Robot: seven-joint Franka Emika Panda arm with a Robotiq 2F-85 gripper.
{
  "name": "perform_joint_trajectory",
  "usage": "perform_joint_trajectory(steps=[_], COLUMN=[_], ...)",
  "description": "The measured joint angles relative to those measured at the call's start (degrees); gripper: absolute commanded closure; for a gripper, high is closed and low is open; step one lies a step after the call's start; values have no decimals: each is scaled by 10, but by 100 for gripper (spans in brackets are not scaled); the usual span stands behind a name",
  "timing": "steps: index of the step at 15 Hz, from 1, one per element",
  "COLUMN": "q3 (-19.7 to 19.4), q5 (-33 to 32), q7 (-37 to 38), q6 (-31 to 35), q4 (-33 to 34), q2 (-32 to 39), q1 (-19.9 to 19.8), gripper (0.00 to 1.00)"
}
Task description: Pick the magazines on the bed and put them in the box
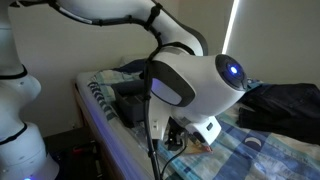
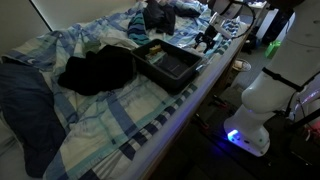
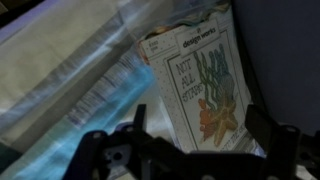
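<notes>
**Pincer spread above the packaged craft kit; no grasp made yet**

The pincer [image 3: 198, 128] is seen spread wide, with nothing pinched. In the wrist view its dark fingers [image 3: 268, 128] are set to either side of the lower frame. Directly beneath and between them lies the packaged craft kit [image 3: 205, 85], flat on the bed [image 3: 70, 100]. Its long axis is judged to run away from the pincer with a slight tilt, so the fingers are lined up across its short width.

The cover is pale tan paper, printed with lettering and an orange starfish-like picture, and its top edge looks ragged. A thin, limp packet is expected, so an edge pinch or a press into the soft bedding is judged necessary. A dark flat area is noted just beside it on the right. Whether this is the navy magazine cannot be told.

In an exterior view the pincer [image 2: 210, 38] is placed near the bed's edge, just beyond one short end of the box [image 2: 160, 76], which is dark and shallow with low walls. A dark heap of cloth [image 2: 95, 70] lies beside the box on the rumpled checked sheet.
</notes>
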Motion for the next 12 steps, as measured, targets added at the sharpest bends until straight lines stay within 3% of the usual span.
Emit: perform_joint_trajectory(steps=[12], q3=[25], q5=[1], q7=[-10], q6=[-4], q4=[7], q2=[15], q1=[-1], gripper=[0])
